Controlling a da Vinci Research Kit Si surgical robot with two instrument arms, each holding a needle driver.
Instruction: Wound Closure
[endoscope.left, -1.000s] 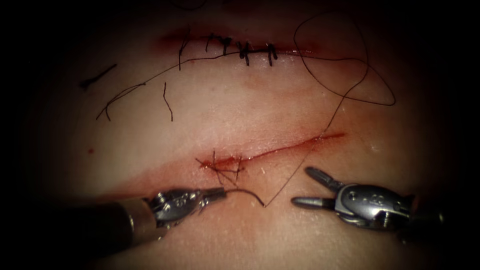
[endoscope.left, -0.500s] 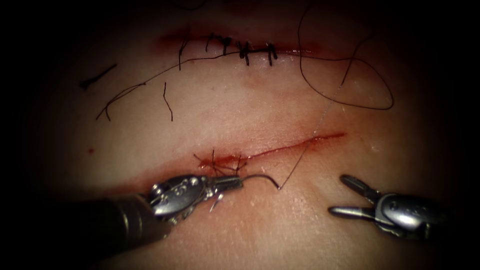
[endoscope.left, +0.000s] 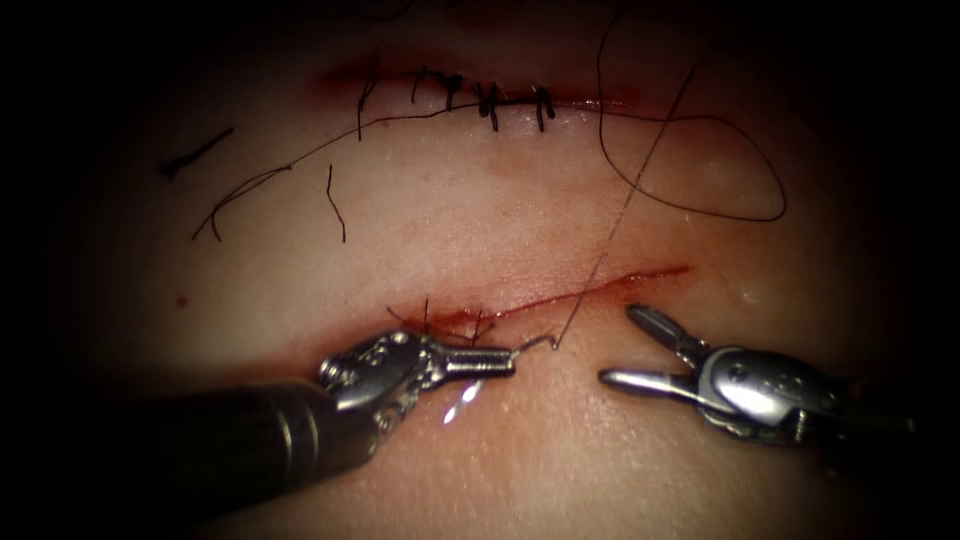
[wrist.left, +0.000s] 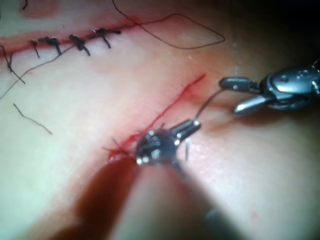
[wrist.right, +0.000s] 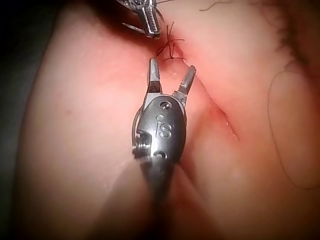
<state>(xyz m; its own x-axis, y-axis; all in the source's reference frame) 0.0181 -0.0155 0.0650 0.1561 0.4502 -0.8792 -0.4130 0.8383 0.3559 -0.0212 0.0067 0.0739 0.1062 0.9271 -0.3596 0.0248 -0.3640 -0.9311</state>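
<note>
1. While my left gripper (endoscope.left: 505, 360) stays clamped on the needle (endoscope.left: 535, 343) near the middle of its curve, the needle has risen closer to the cut (endoscope.left: 560, 298) and lies free above the tissue (endoscope.left: 480, 220), at lower centre of the frame.
2. Thread (endoscope.left: 620, 205) runs from the needle's far end toward the upper right.
3. My right gripper (endoscope.left: 630, 345), at lower right, gapes wide and holds nothing; it has returned nearer the needle.
4. Stitches (endoscope.left: 450, 325) cross the cut's left end.

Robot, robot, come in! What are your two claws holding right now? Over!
Left tool shut on needle, gripping near the middle, needle outside tissue. Right tool open, holding nothing. Thread runs from needle up across the cut.
</note>
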